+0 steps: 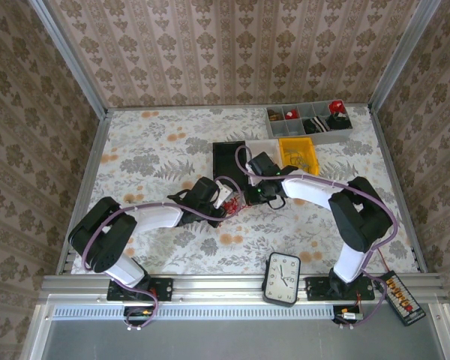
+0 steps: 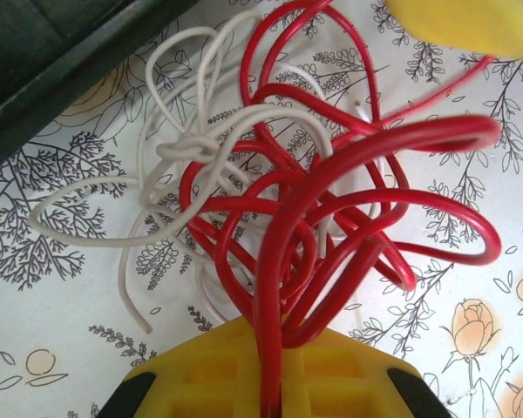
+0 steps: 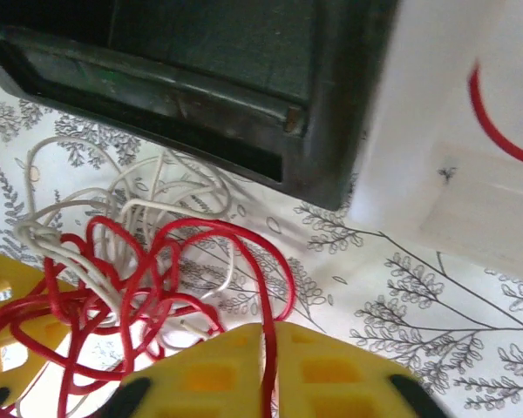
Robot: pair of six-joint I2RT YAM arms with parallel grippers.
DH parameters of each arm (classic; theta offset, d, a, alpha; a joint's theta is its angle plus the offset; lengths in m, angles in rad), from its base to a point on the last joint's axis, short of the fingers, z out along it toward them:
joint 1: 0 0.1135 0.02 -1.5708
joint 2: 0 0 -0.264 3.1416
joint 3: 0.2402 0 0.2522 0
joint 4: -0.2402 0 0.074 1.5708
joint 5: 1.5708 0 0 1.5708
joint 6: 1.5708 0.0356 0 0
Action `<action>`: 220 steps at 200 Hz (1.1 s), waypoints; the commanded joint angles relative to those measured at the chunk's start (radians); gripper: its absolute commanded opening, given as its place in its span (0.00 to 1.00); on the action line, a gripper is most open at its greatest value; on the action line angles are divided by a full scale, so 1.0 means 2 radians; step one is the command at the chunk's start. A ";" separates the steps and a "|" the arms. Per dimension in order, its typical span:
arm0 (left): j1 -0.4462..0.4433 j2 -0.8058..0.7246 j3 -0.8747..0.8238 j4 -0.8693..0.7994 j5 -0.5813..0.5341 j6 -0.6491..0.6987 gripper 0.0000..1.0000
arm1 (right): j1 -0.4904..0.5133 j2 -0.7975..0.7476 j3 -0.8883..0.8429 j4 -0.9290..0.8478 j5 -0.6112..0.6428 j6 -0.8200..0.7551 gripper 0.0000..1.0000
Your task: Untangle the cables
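The cables are a knot of red wires (image 2: 331,200) and whitish wires (image 2: 192,152) lying on the flowered tablecloth just in front of a black bin. From above the bundle (image 1: 233,198) sits between both grippers. My left gripper (image 2: 275,335) is shut on a red wire that runs down between its yellow fingers. My right gripper (image 3: 266,335) is shut on another red wire of the same knot (image 3: 131,270), coming from the opposite side. No blue wire is visible in the knot.
A black bin (image 1: 229,156), a white bin (image 1: 261,148) and a yellow bin (image 1: 298,152) stand right behind the tangle. A red wire (image 3: 497,131) lies in the white bin. A grey parts organiser (image 1: 307,120) is at the back right, a clock (image 1: 283,278) at the near edge.
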 commanded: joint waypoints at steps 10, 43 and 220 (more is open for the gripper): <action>-0.001 0.003 0.000 -0.020 -0.028 0.005 0.00 | -0.016 -0.044 -0.029 0.003 0.024 0.015 0.00; 0.009 0.005 -0.002 -0.028 -0.048 -0.013 0.00 | -0.042 -0.106 -0.075 0.002 0.080 0.066 0.00; 0.032 0.021 -0.007 -0.050 -0.108 -0.043 0.00 | -0.296 -0.350 -0.219 -0.148 0.224 0.268 0.00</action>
